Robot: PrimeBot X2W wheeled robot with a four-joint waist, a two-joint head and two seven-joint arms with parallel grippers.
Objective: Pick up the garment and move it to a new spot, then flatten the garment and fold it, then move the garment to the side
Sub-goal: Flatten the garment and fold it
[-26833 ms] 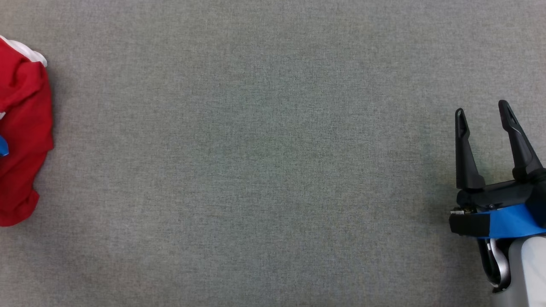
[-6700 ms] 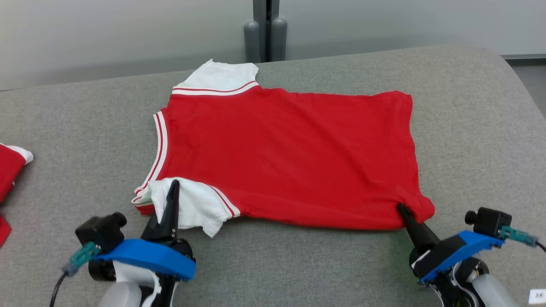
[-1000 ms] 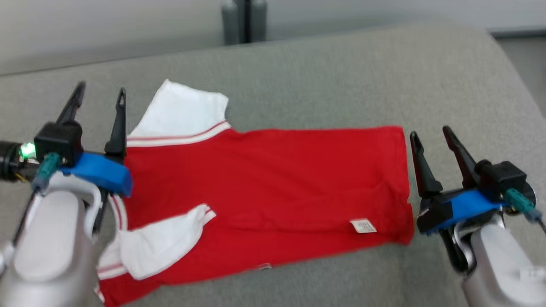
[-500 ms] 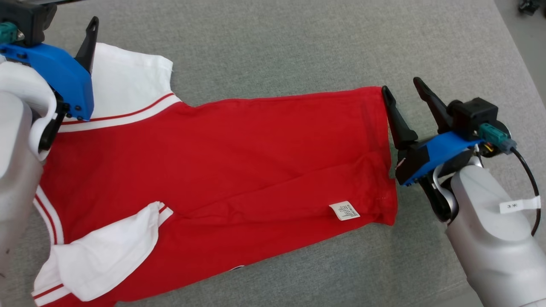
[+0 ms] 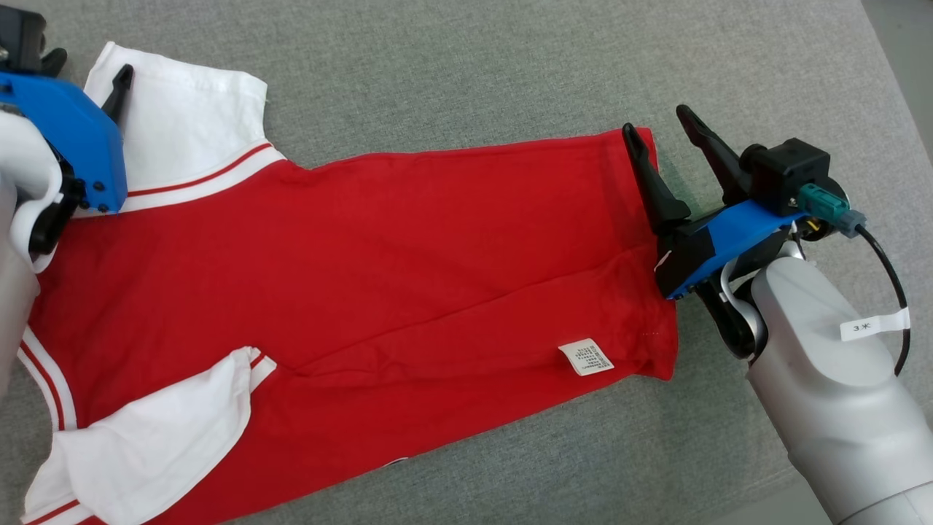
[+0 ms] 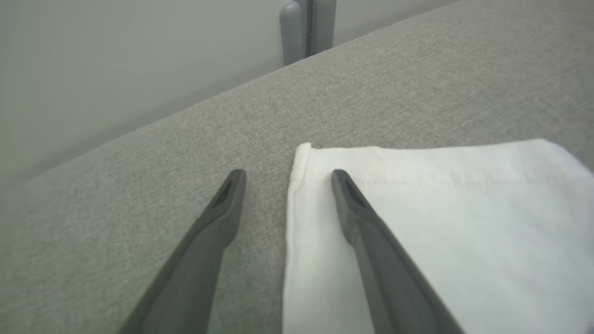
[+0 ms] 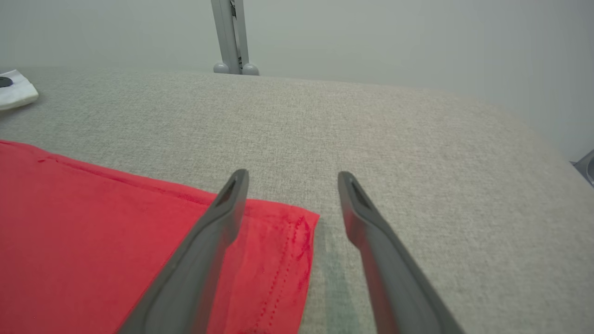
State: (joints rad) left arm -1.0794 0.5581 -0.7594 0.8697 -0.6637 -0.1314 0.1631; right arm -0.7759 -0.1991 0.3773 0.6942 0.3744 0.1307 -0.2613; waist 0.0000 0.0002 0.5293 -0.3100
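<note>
While red fabric t-shirt with white striped sleeves lies stretched out on grey cloth-covered surface, both my grippers hang at its far edge, nothing held. Left gripper: jaws spread, one finger over grey cloth, other over corner of far white sleeve. Right gripper: jaws spread too, straddling far hem corner, one finger over red, one over bare surface. Small white care label showing by hem. Near white sleeve kinda rumpled.
</note>
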